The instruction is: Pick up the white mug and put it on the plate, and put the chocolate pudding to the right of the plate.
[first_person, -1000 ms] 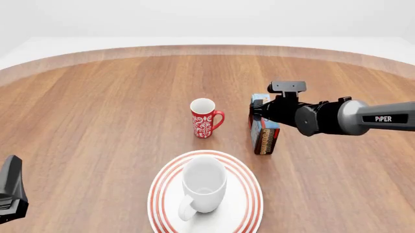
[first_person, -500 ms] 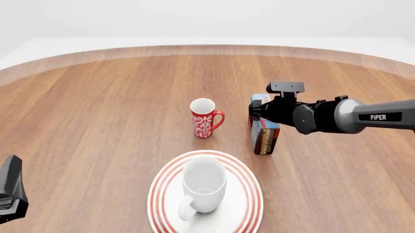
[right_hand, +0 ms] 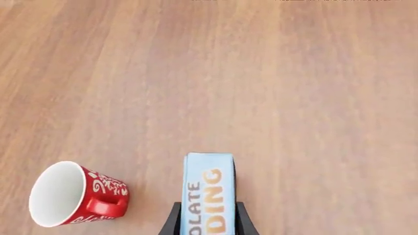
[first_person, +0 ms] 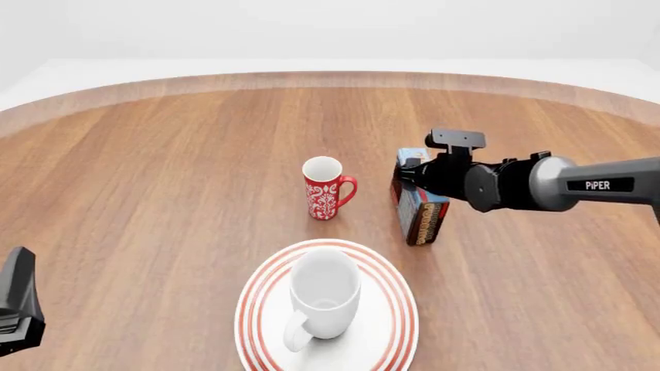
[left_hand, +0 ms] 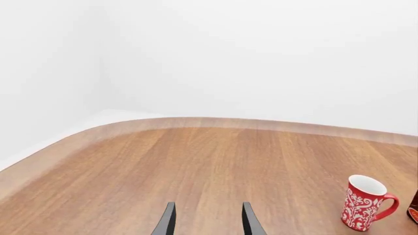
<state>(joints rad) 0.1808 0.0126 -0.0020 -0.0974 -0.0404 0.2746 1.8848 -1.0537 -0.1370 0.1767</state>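
The white mug (first_person: 324, 296) stands upright on the plate (first_person: 400, 311), near the front of the table, its handle toward the front. The chocolate pudding (first_person: 420, 212) stands on its narrow side behind and to the right of the plate, slightly tilted. My right gripper (first_person: 412, 178) is shut on its upper end. In the right wrist view the chocolate pudding (right_hand: 208, 192) shows its light blue face between the two fingers (right_hand: 172, 221). My left gripper (first_person: 17, 307) rests at the front left, far from everything. Its fingers (left_hand: 166, 223) stand apart with nothing between them.
A red patterned mug (first_person: 326, 188) stands upright behind the plate and left of the carton, handle to the right; the red mug (right_hand: 73, 195) also shows in the right wrist view. The round wooden table (first_person: 154, 178) curves away to a pale floor at the back.
The right arm has shifted slightly left with the carton, which now leans a little. The left arm, the white mug and the plate have not moved.
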